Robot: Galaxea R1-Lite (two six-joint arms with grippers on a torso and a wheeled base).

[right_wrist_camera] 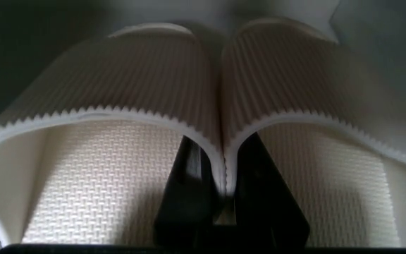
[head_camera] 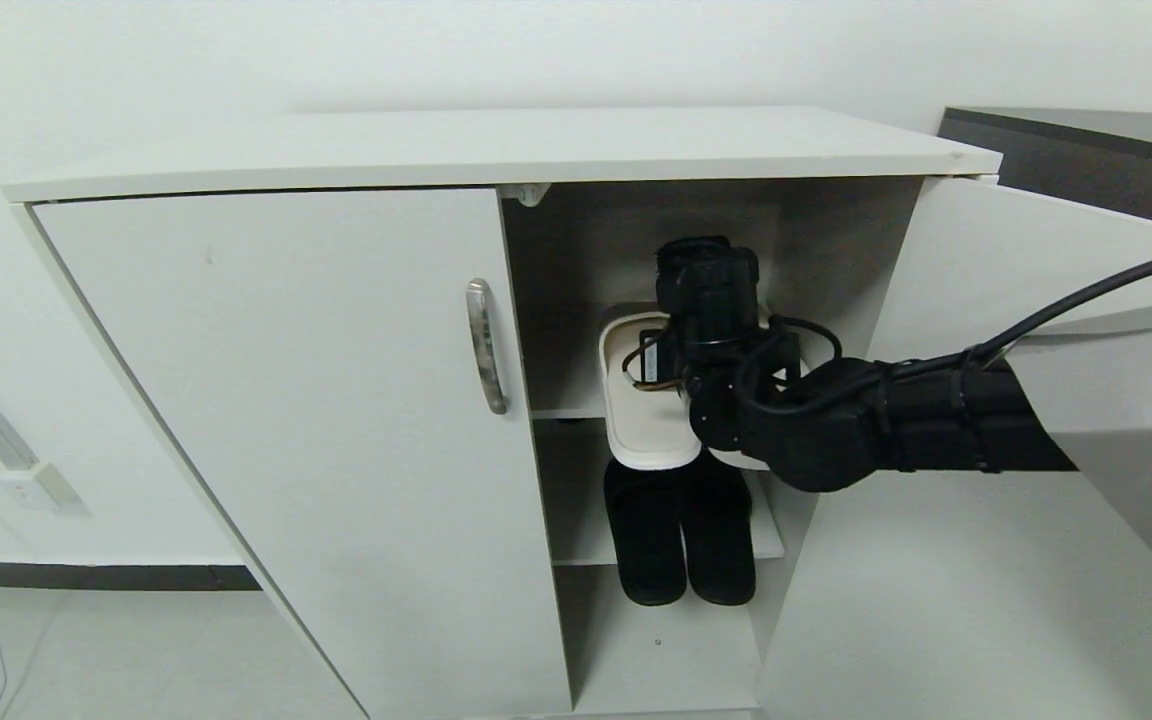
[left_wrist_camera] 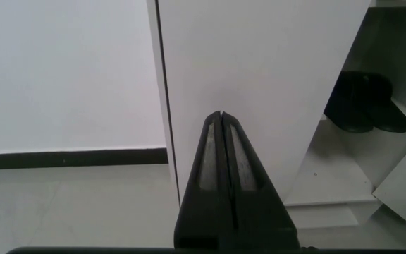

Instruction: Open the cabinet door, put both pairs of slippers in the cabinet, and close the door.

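Right hand clamps white slippers above black pair in cabinet.

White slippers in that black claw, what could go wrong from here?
1. The right gripper pinches only the inner strap edges of the white slippers, so one might slip loose.
2. Their near ends hang out past the upper shelf; released now, they could tip out.
3. The black slippers also overhang their shelf, so the open door might catch them when shut.
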